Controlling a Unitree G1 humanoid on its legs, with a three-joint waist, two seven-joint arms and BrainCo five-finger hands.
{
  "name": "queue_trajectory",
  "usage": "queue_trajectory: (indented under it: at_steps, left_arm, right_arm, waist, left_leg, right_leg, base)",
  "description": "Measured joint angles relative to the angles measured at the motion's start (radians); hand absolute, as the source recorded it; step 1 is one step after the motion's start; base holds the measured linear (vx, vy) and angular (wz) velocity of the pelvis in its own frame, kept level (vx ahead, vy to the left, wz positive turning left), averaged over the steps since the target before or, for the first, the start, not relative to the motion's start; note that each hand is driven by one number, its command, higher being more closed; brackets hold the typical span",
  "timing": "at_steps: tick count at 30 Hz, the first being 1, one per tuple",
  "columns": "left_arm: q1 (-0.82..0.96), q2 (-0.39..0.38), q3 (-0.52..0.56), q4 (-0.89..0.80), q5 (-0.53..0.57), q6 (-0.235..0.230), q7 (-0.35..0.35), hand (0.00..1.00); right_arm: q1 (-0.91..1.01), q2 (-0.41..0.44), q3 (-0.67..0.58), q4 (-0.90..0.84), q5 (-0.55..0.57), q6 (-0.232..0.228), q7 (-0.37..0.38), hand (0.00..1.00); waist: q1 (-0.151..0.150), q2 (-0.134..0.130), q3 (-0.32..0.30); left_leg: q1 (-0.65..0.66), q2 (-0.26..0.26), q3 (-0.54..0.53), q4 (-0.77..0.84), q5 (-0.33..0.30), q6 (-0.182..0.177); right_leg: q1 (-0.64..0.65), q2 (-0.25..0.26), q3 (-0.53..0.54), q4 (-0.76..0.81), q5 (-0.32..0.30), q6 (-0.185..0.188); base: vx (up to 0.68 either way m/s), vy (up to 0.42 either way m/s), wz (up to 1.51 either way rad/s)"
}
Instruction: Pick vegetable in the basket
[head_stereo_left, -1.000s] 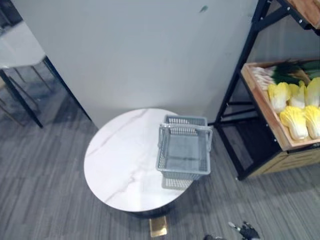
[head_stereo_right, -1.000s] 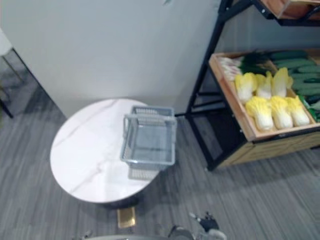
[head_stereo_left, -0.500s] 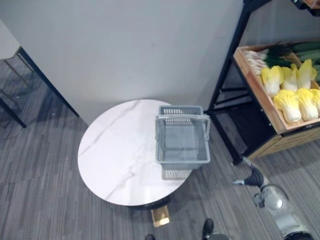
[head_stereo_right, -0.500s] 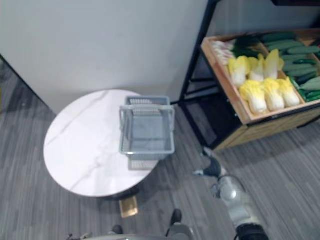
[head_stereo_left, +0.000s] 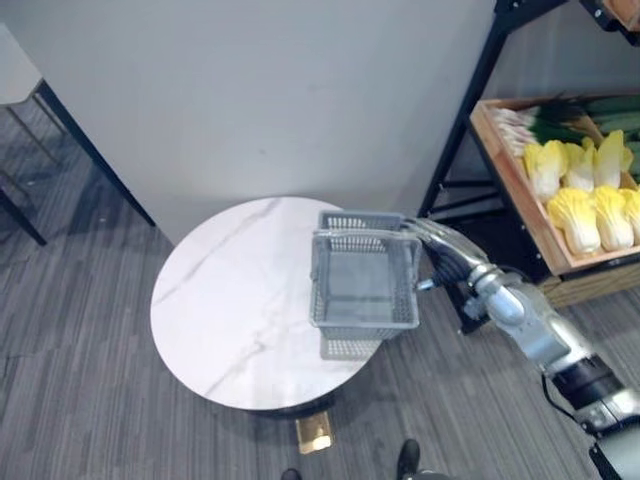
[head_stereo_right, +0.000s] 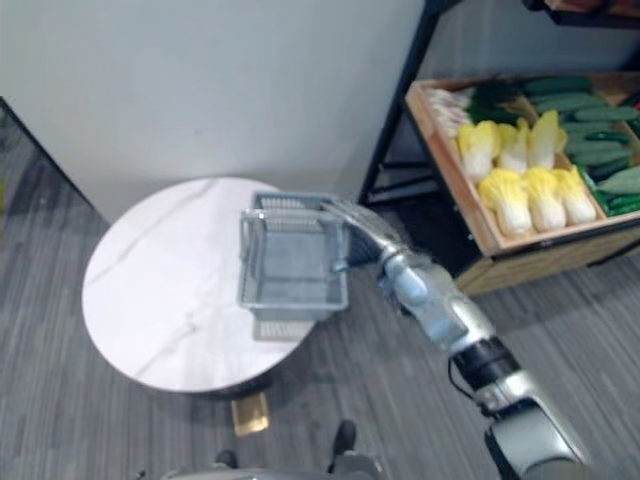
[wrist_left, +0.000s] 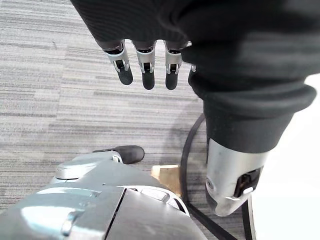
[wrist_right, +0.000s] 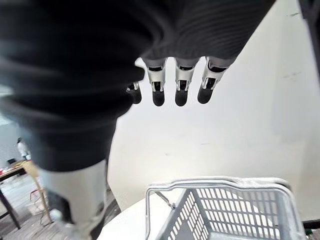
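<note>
An empty grey plastic basket with its handles up stands on the right part of a round white marble table. My right hand reaches in from the lower right and hovers at the basket's far right corner, fingers straight, holding nothing. The basket's rim shows just past those fingers. Yellow cabbages, cucumbers and green leeks lie in a wooden crate on the shelf to the right. My left hand hangs open over the carpet, away from the table.
A black metal shelf frame stands right of the table, holding the crate. A grey wall runs behind the table. Another table's dark legs show at the far left. Grey carpet floor surrounds the table.
My right arm has swung up from the lower right floor area to the basket's right side. The camera view has shifted a little; the basket and table stay put.
</note>
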Motion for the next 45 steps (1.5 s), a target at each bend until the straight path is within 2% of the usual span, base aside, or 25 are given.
queue_trajectory:
  at_steps: [2,7,12,15,22,28,32,38,45]
  left_arm:
    - [-0.002,0.0,0.0,-0.012,-0.001,-0.001,0.001,0.0]
    - [-0.008,0.002,0.003,-0.009,-0.003,0.005,0.004,0.0]
    - [-0.049,0.002,0.021,-0.014,-0.008,0.005,0.008,0.0]
    - [-0.054,0.002,0.021,-0.03,-0.01,0.004,0.013,0.0]
    - [-0.076,0.001,0.02,-0.038,-0.012,0.003,0.032,0.0]
    - [-0.136,0.002,-0.004,-0.048,-0.012,-0.003,0.048,0.0]
    - [-0.143,0.004,-0.038,-0.049,-0.012,-0.003,0.05,0.0]
    - [-0.154,0.005,-0.069,-0.048,-0.011,-0.003,0.059,0.0]
    - [-0.165,0.004,-0.082,-0.049,-0.01,-0.004,0.078,0.0]
  right_arm:
    - [-0.09,0.028,0.0,0.122,0.0,0.014,-0.001,0.0]
    - [-0.277,0.092,0.033,0.291,-0.002,0.046,-0.003,0.0]
    - [-0.442,0.146,0.03,0.471,-0.004,0.07,-0.013,0.0]
    - [-0.487,0.172,0.023,0.545,-0.012,0.102,-0.034,0.0]
    - [-0.54,0.212,-0.064,0.622,-0.012,0.13,-0.055,0.0]
    - [-0.589,0.218,-0.095,0.672,-0.012,0.143,-0.079,0.0]
    - [-0.604,0.242,-0.137,0.702,-0.012,0.149,-0.087,0.0]
    - [-0.645,0.25,-0.14,0.723,-0.012,0.151,-0.111,0.0]
    - [-0.645,0.251,-0.142,0.737,-0.012,0.164,-0.115,0.0]
  waist:
    - [0.011,-0.01,0.006]
    - [0.03,-0.019,0.037]
    - [0.067,-0.011,0.112]
    - [0.073,-0.01,0.15]
    - [0.083,-0.005,0.187]
    - [0.096,0.011,0.239]
    - [0.1,0.012,0.247]
    - [0.104,0.017,0.275]
    - [0.113,0.017,0.276]
  left_leg:
    - [-0.018,0.0,-0.023,0.0,0.009,0.001]
    - [-0.058,0.003,-0.045,0.01,0.022,0.003]
    - [-0.118,0.004,-0.07,0.025,0.042,0.007]
    - [-0.137,0.006,-0.093,0.018,0.058,0.006]
    - [-0.175,0.003,-0.108,0.019,0.065,0.006]
    - [-0.188,0.003,-0.125,0.021,0.067,0.007]
    - [-0.2,0.002,-0.133,0.021,0.067,0.007]
    - [-0.201,0.003,-0.133,0.022,0.067,0.007]
    - [-0.206,0.003,-0.127,0.022,0.067,0.007]
  right_leg:
    - [-0.002,-0.001,-0.02,-0.005,0.005,-0.002]
    - [-0.018,0.001,-0.019,-0.02,0.024,-0.01]
    - [-0.056,0.0,-0.025,-0.023,0.042,-0.021]
    - [-0.063,0.003,-0.034,-0.025,0.042,-0.021]
    - [-0.088,0.001,-0.043,-0.027,0.043,-0.02]
    - [-0.09,0.0,-0.049,-0.028,0.043,-0.02]
    - [-0.094,0.001,-0.049,-0.034,0.043,-0.02]
    - [-0.095,0.0,-0.047,-0.034,0.043,-0.02]
    - [-0.107,0.001,-0.04,-0.029,0.043,-0.02]
  base:
    - [-0.03,-0.033,0.22]
    - [-0.04,-0.03,0.14]
    - [-0.07,-0.021,0.1]
    - [-0.05,-0.019,0.21]
    - [0.01,0.0,0.07]
    - [0.02,0.002,0.07]
    - [0.03,0.003,0.07]
    - [0.0,0.0,0.0]
    - [0.0,0.001,-0.02]
